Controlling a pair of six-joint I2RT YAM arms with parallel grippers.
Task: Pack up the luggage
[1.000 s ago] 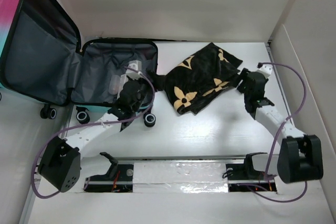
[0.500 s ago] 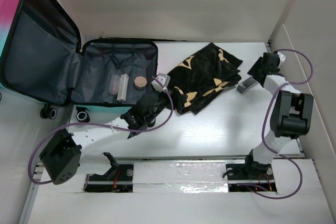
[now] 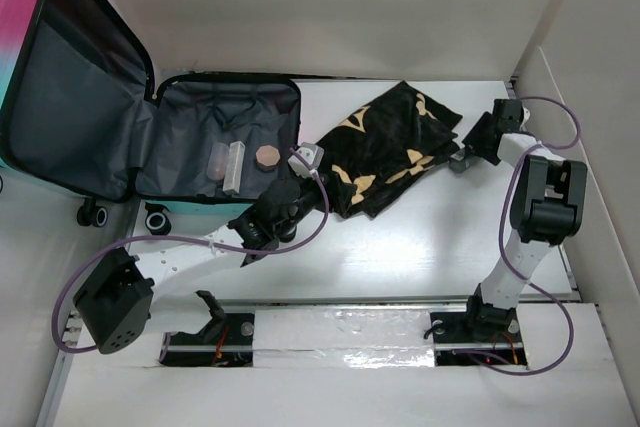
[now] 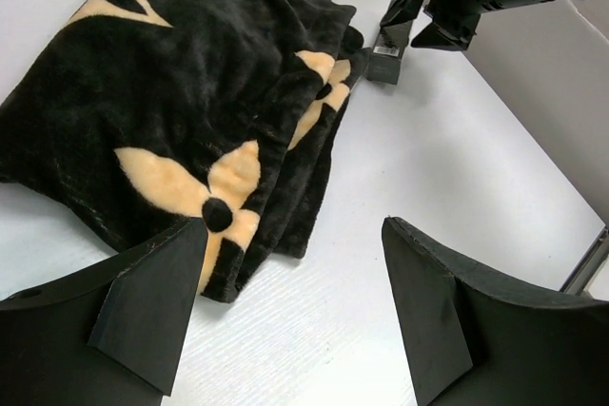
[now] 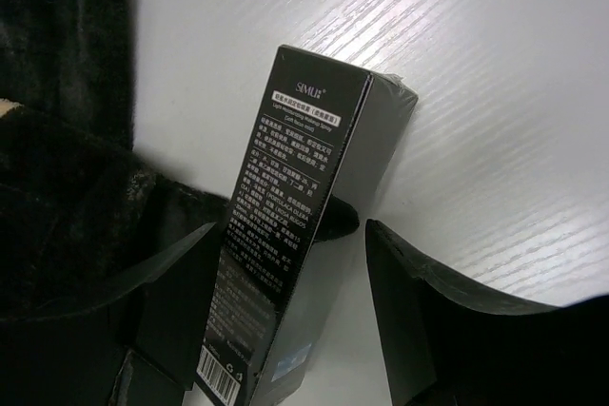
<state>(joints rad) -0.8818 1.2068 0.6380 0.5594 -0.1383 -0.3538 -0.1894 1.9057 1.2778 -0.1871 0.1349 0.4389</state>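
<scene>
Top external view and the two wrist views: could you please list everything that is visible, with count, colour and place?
luggage: one, pink and teal shell, dark grey lining, open at the table's far left.
small items: three, brown, clear and pale pink, in the luggage base.
blanket: one, black with tan flowers, at the table's middle.
box: one, black with white print, on the table right of the blanket.
table: one, white.
left fingers: two, black, open, between luggage and blanket.
right fingers: two, black, open, either side of the box.

black printed box [image 5: 314, 168] between spread right claw [image 5: 290, 235], beside dark cloth [image 5: 67, 187].
</scene>
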